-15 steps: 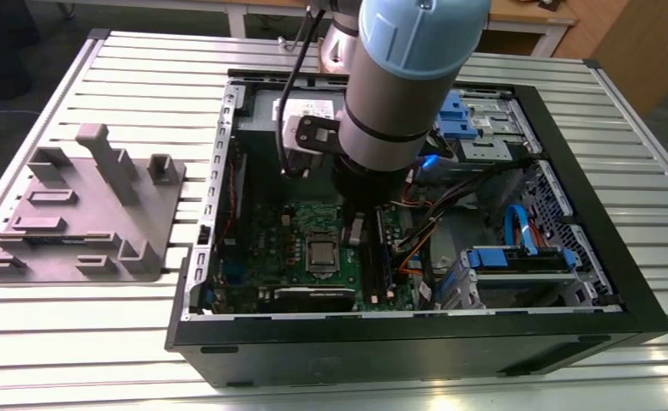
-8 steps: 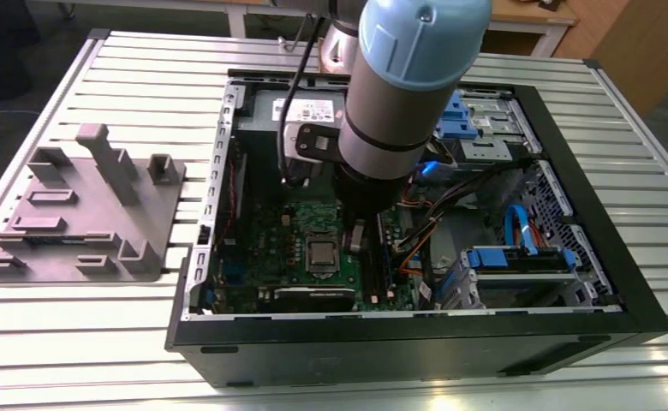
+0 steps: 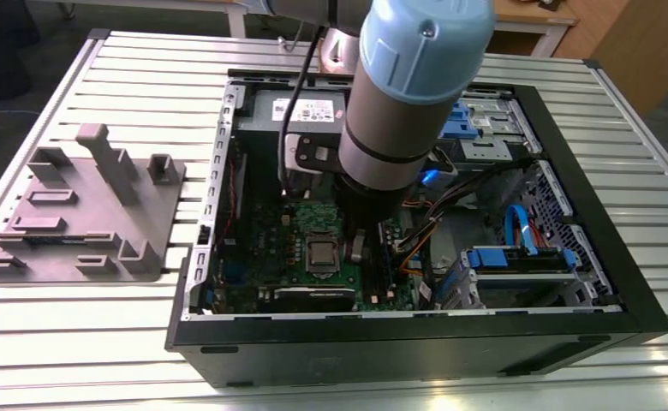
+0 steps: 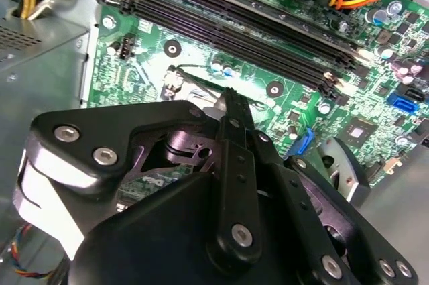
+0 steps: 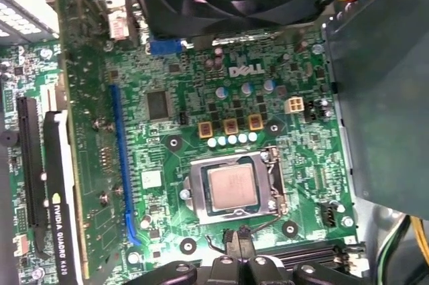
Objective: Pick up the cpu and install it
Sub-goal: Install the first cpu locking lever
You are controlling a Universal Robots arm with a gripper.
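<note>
The cpu (image 5: 231, 188) sits seated in its socket (image 5: 196, 212) on the motherboard (image 5: 167, 157) inside the open computer case (image 3: 426, 342). My gripper (image 4: 228, 100) hovers above the board, jaws closed and holding nothing.

We see the cpu (image 5: 231, 188) as a small flat square chip with a pale silvery-grey top, lying level in its socket on the green motherboard (image 5: 201, 97), framed by the metal retention bracket (image 5: 194, 194), uncovered.
</note>
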